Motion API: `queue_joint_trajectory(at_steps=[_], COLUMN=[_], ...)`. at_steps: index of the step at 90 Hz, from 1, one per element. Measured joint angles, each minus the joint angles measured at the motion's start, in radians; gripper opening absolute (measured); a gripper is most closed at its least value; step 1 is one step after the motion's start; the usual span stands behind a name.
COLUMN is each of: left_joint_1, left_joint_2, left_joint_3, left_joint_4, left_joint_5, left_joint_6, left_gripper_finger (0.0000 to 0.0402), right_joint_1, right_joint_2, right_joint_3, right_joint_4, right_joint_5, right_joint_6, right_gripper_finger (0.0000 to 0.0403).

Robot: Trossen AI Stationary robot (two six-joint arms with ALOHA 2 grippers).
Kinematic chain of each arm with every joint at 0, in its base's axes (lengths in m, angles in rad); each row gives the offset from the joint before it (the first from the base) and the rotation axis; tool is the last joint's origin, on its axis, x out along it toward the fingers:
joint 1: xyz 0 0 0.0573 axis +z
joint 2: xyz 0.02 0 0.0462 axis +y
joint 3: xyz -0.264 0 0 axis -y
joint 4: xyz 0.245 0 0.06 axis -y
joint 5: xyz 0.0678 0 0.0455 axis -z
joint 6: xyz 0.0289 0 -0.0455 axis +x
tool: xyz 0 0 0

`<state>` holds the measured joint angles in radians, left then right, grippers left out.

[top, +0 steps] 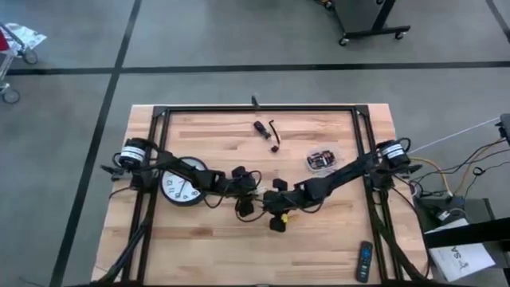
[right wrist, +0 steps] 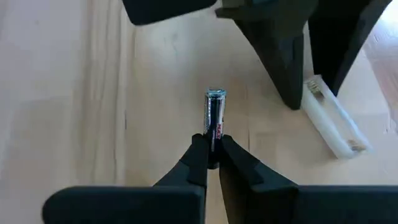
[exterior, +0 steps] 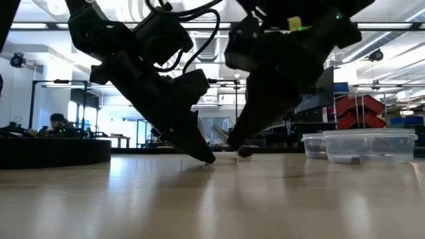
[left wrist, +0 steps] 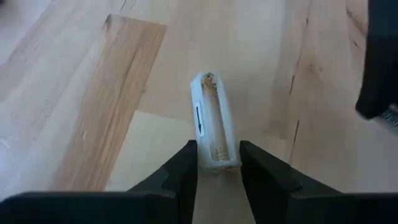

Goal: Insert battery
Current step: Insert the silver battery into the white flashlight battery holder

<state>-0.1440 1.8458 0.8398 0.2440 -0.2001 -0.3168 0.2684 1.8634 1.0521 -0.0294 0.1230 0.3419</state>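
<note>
1. The left gripper (left wrist: 217,165) pinches one end of the small white plastic battery holder (left wrist: 214,121), which lies flat on the light wooden worktop (top: 319,239).
2. The right gripper (right wrist: 212,152) squeezes the thin black and silver battery (right wrist: 215,118).
3. In the high view both meet near the worktop's middle, the right gripper (top: 276,209) at 3 o'clock from the left one (top: 253,190).

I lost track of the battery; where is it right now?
The battery is pinched in the right gripper near the table's middle, just short of the white battery holder that the left gripper clamps.
</note>
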Motion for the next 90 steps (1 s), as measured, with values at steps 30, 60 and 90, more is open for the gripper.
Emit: queue_joint_trajectory(at_steps=[30,60,90], left_joint_1=[0.000,0.000,-0.001], left_joint_2=[0.000,0.000,0.000], left_joint_3=[0.000,0.001,0.001], left_joint_4=[-0.002,-0.010,-0.015], left_joint_5=[0.000,-0.001,0.002], left_joint_6=[-0.007,-0.008,-0.011], left_gripper_finger=[0.0099,0.0099,0.0098], right_joint_1=[0.004,0.008,0.014], right_joint_2=[0.020,0.012,-0.010], right_joint_3=[0.122,0.159,0.170], right_joint_4=[-0.088,-0.183,-0.225], right_joint_5=[0.000,0.000,-0.018], right_joint_6=[-0.065,-0.077,-0.107], right_gripper_finger=[0.0003,0.0003,0.0003])
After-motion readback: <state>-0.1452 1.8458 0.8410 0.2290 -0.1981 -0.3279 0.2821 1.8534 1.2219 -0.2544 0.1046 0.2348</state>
